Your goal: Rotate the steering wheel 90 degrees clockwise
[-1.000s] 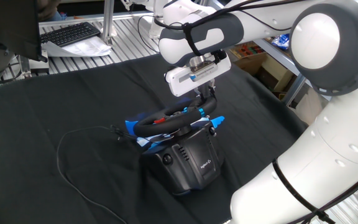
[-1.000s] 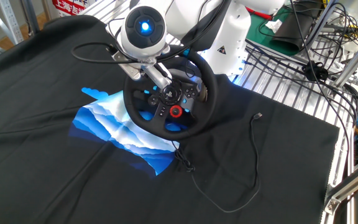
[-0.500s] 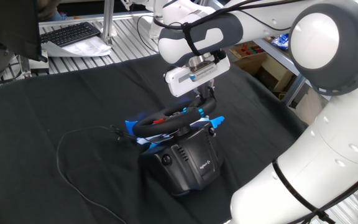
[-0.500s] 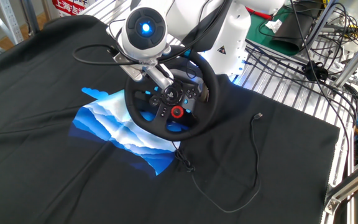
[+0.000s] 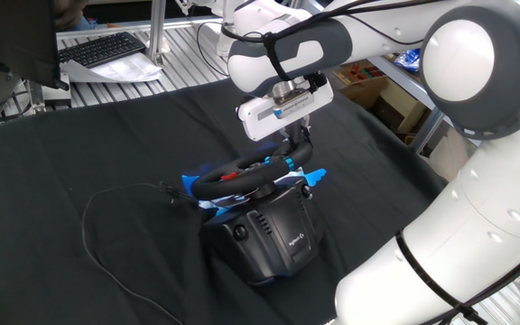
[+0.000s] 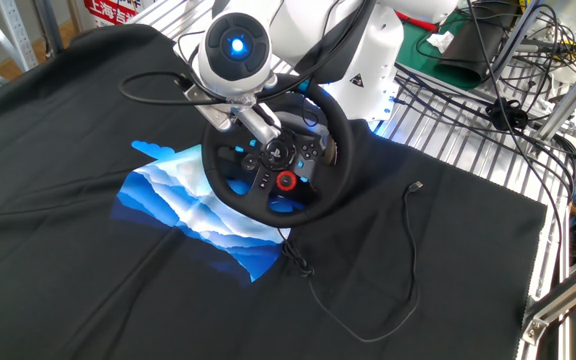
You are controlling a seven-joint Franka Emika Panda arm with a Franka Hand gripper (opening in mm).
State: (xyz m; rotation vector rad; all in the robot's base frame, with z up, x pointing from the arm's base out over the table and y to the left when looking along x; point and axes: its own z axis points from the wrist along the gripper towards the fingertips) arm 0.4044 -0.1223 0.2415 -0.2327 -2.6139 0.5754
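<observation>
Steering wheel (image 6: 313, 180) sits in the middle of the frame on its black base (image 5: 273, 236). Gripper (image 6: 264, 131) reaches inside the rim near a spoke; I cannot tell its grip. No turning is underway; next, sweep the rim clockwise.

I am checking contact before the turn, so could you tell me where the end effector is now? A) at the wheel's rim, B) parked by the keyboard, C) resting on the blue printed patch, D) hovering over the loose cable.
A: the end effector is at the black rim of the steering wheel, its fingers reaching to it; I cannot tell its grip.
</observation>
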